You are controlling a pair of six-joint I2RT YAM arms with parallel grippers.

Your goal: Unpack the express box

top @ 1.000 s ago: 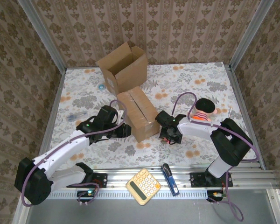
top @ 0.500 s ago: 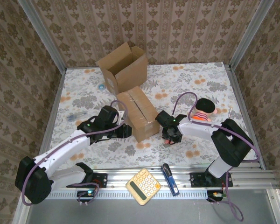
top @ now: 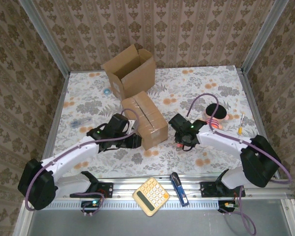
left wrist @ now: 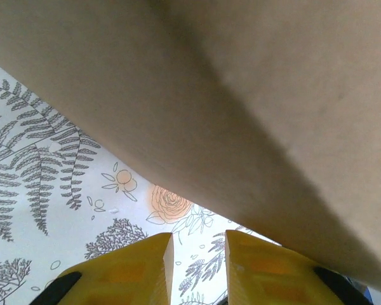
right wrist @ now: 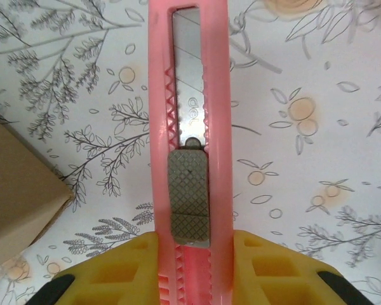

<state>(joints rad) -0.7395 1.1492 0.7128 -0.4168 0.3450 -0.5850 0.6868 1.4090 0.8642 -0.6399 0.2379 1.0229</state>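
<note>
Brown cardboard forms the closed rectangular express box (top: 145, 119), which lies at the centre of the floral-printed table cover (top: 88, 105), with a seam line running along its top.

The left arm reaches from its near-left base toward this box. The left gripper (top: 132, 140) is raised above the table against the box's near-left side. In the left wrist view, its yellow fingers (left wrist: 133, 260) stand a narrow gap apart around nothing, with the plain brown box wall just beyond them.

The right arm is bent at the elbow. The right gripper (top: 182, 140) hangs just right of the box's near corner, apart from it. It is clamped on a pink plastic utility knife (right wrist: 189, 127), which has a steel blade in its slot and a grey cross-hatched slider.

A second brown cardboard box with raised flaps (top: 130, 73) stands open at the far side, just behind the closed one. Its contents cannot be made out.
</note>
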